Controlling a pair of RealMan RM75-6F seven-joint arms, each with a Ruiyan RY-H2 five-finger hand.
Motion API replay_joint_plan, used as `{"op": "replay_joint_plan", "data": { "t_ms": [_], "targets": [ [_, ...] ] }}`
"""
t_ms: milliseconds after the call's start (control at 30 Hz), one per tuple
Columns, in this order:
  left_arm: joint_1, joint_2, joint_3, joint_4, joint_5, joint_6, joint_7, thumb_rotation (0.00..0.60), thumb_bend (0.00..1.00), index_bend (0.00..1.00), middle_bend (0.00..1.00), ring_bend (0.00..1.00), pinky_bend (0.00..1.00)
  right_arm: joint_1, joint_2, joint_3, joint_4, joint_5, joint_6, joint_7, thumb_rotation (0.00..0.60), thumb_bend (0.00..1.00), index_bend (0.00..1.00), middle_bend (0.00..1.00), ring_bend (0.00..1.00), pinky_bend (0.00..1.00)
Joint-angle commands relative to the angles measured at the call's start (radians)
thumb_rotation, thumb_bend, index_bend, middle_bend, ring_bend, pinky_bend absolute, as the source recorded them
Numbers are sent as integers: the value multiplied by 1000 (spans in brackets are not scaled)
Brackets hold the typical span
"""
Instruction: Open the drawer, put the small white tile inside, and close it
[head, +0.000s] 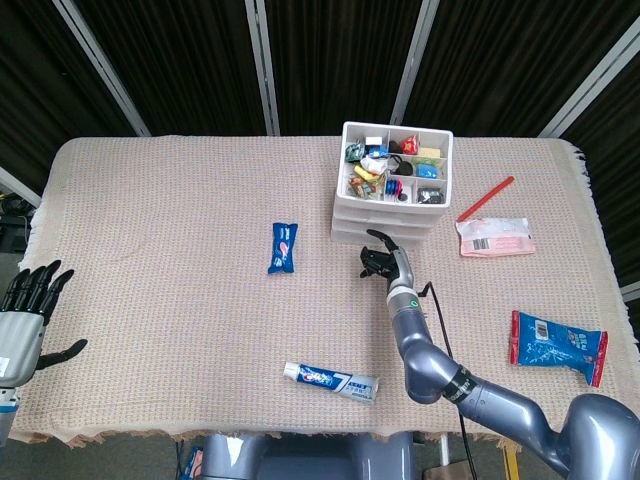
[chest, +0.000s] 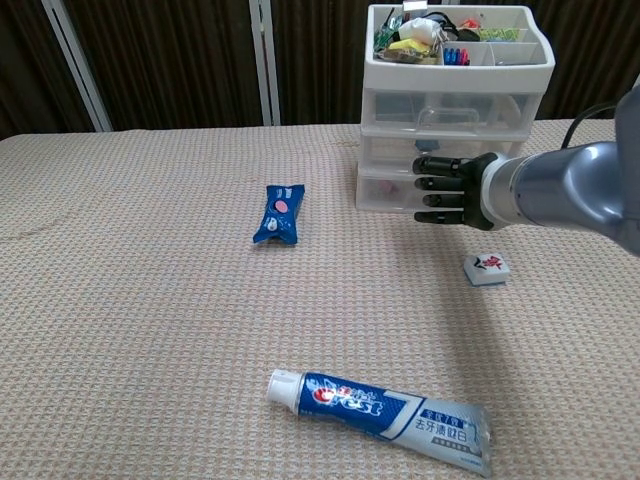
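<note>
Small white tile (chest: 487, 269), red mark on its top face, lies flat on the woven surface (chest: 150, 330) to the right of centre in the chest view, apart from everything else. Closest to the camera, lies a toothpaste tube (chest: 380, 408), no part of the job. At the near left edge in the head view, hangs the left hand (head: 30, 310), fingers spread and empty, well apart from the work. Back to the tile: looks like a hard, rigid block, light for its bulk, probably smooth and glossy, so likely to slip from a loose pinch yet unlikely to break from a short drop onto cloth. Sits low against the weave, so calls for a pinch across two opposite side faces, fingertips pressed down into the cloth, rather than any attempt on the flat top. Beyond the tile, hovers the right hand (chest: 445, 190), holding nothing, fingers stretched out side by side and pointing left across the front of the lower drawers; cannot tell whether touching them. Farther back, stands the white drawer unit (chest: 455, 130), all fronts shut, open top tray full of small oddments; appears light, clear plastic, so likely to slide on the cloth under a hard pull. Off to the left, lies a blue packet (chest: 279, 212), well clear.
</note>
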Motion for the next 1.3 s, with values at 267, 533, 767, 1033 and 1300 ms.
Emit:
{"op": "replay_joint_plan", "data": {
  "t_ms": [267, 533, 767, 1033, 1300],
  "targets": [
    [-2, 3, 2, -5, -1, -5, -3, 600, 145, 73, 0, 0, 0, 19, -18, 49, 55, 68, -64, 30, 600, 498, 288, 789, 792, 619],
    [-5, 6, 3, -10, -3, -11, -9, 600, 145, 73, 0, 0, 0, 46, -33, 71, 113, 107, -88, 36, 600, 498, 297, 788, 791, 619],
    [-5, 10, 6, -14, -3, -17, -13, 600, 145, 73, 0, 0, 0, 58, -40, 74, 145, 128, -95, 32, 600, 498, 312, 788, 791, 619],
    [-5, 13, 8, -21, -5, -20, -10, 600, 145, 73, 0, 0, 0, 59, -34, 73, 134, 138, -110, 25, 600, 498, 357, 788, 790, 619],
    [-4, 15, 10, -24, -4, -18, -10, 600, 146, 73, 0, 0, 0, 30, -15, 53, 63, 138, -97, 23, 600, 498, 393, 788, 790, 619]
  ]
}}
